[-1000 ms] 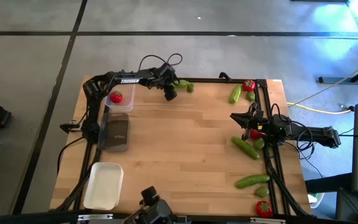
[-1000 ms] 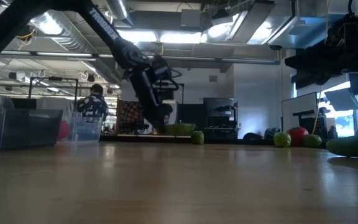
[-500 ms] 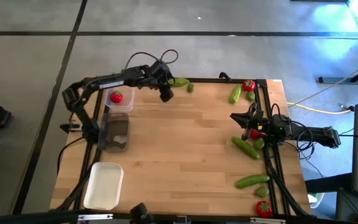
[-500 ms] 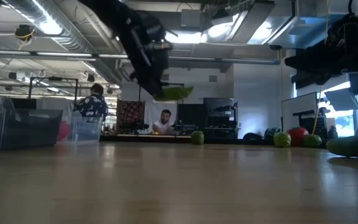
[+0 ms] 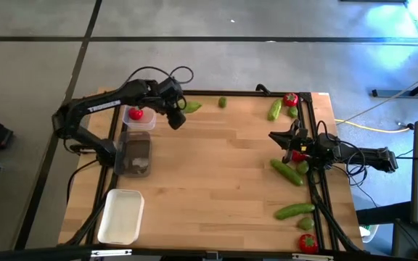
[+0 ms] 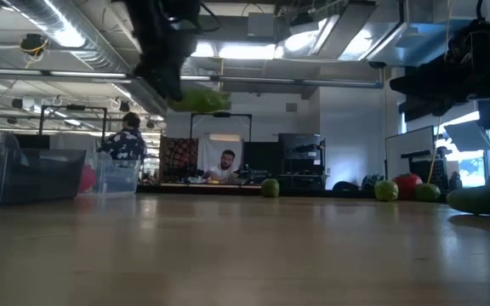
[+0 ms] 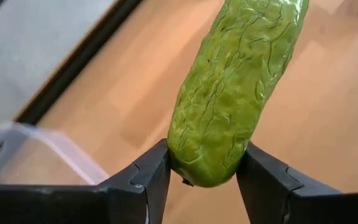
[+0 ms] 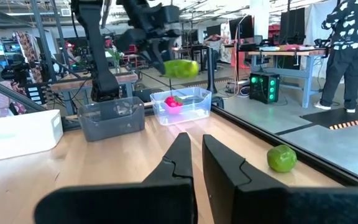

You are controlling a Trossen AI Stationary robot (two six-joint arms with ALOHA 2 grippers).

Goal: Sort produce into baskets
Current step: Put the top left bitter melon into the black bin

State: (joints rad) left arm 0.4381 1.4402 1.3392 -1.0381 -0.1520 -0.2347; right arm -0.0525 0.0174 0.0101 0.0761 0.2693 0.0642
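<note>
My left gripper (image 5: 179, 113) is shut on a green cucumber (image 5: 192, 106) well above the table's far left part, just right of a clear bin (image 5: 148, 125) that holds a red tomato (image 5: 136, 113). The cucumber also shows high up in the low view (image 6: 198, 100). My right gripper (image 5: 278, 137) hangs shut and empty at the right edge, beside a tomato (image 5: 296, 154). A dark grey bin (image 5: 136, 156) and a white bin (image 5: 120, 215) stand along the left edge. My left gripper pinches the cucumber's near end (image 7: 202, 163) between its two fingers (image 7: 146, 179), one on each side. The rest of the cucumber sticks out forward past the fingertips, toward the table's right. It is lifted clear of the table and lies about level.
A lime (image 5: 222, 102) lies at the far edge. Along the right edge lie cucumbers (image 5: 287, 172) (image 5: 294, 211) (image 5: 274, 109), tomatoes (image 5: 289, 99) (image 5: 308, 242) and limes (image 5: 302, 166). The wooden middle of the table (image 5: 216, 174) is bare. People show in the room behind.
My left gripper has lifted the cucumber off the table at the far edge and carried it up and toward the table's left, toward the clear bin with the tomato. The cucumber now hangs clear, high above the table.
</note>
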